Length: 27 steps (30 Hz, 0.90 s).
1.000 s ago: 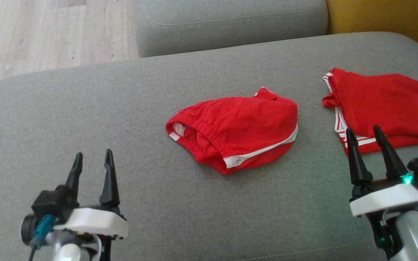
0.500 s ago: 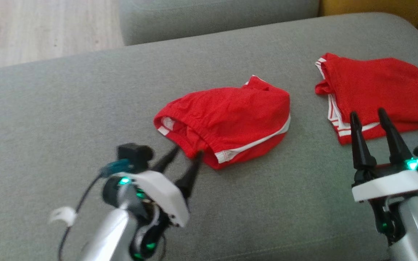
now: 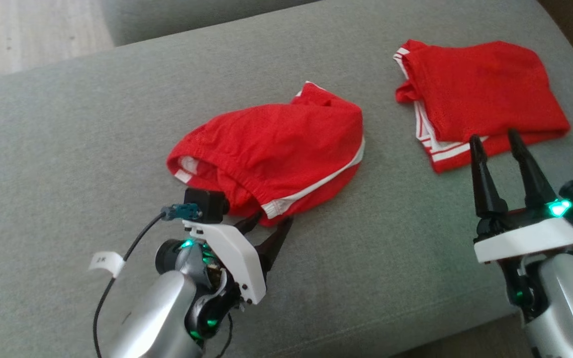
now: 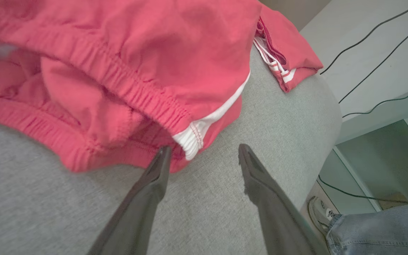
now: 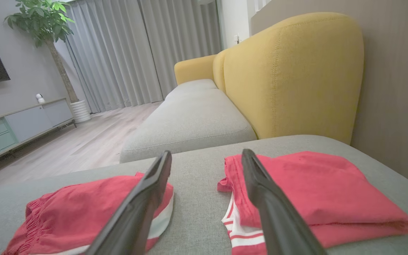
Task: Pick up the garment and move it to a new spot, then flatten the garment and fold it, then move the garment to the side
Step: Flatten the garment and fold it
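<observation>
On grey sofa (image 3: 67, 124), head view: crumpled red shorts (image 3: 266, 149) lay mid-cushion; left gripper (image 3: 272, 220) at their near hem, fingers wide, empty | right gripper (image 3: 494, 135) wide, empty, just before folded cloth (image 3: 480, 94) | left wrist: one fingertip at hem, other over bare cushion | right wrist: fingers pointed between shorts and cloth.

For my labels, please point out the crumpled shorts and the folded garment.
crumpled shorts (image 3: 271, 146), head view, middle of its top fabric.
folded garment (image 3: 483, 87), head view, middle of its top layer.
</observation>
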{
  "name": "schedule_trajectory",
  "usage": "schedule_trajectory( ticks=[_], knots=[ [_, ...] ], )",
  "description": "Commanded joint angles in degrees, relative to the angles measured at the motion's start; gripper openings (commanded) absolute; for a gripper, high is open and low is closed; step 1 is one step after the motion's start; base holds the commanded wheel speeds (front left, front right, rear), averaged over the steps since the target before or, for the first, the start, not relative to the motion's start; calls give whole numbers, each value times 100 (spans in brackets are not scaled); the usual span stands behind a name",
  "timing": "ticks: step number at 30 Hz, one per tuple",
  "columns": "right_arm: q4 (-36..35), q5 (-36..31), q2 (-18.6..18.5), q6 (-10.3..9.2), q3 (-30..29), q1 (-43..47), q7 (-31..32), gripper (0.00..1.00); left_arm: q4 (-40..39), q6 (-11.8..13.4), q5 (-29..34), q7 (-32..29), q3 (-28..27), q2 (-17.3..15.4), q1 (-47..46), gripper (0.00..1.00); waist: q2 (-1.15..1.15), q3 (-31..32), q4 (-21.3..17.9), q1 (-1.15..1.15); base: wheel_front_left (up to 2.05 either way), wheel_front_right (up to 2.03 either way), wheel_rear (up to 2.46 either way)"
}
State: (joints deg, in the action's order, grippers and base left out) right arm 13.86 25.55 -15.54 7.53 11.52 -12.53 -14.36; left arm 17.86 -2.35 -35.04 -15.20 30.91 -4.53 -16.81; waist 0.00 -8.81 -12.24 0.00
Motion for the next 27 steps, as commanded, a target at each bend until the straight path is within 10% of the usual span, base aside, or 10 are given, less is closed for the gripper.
schedule_trajectory(
  ticks=[1, 9, 10, 12, 21, 27],
  knots=[
    [-127, 43, -126, -4, 113, -221, -57, 100, -102, -53, -71, 88, -159, 34, -296, 100, 0, -36, -64, 0, 0, 0, 0],
    [-50, 67, -102, -4, 166, -259, -61, 100, 443, -83, -146, 369, -126, 97, -529, 99, 0, -32, -134, 0, 0, 0, 0],
    [-50, 64, -97, -4, 164, -257, -61, 100, 497, -91, -169, 437, -137, 104, -558, 80, 0, -24, -126, 0, 0, 0, 0],
    [-54, 58, -103, -4, 128, -232, -62, 100, 562, -138, -232, 511, -115, 117, -608, 0, 0, 0, -74, 0, 0, 0, 0],
    [-59, -10, -87, -4, -85, -26, -63, 100, -376, -192, -429, 560, -275, -270, -417, 0, 0, 273, 397, 0, 0, 0, 0],
    [-56, -10, -91, -4, -181, 121, -63, 100, -1544, 229, -670, 121, -795, -1033, 263, 0, 0, 378, 655, 0, 0, 0, 0]
  ],
)
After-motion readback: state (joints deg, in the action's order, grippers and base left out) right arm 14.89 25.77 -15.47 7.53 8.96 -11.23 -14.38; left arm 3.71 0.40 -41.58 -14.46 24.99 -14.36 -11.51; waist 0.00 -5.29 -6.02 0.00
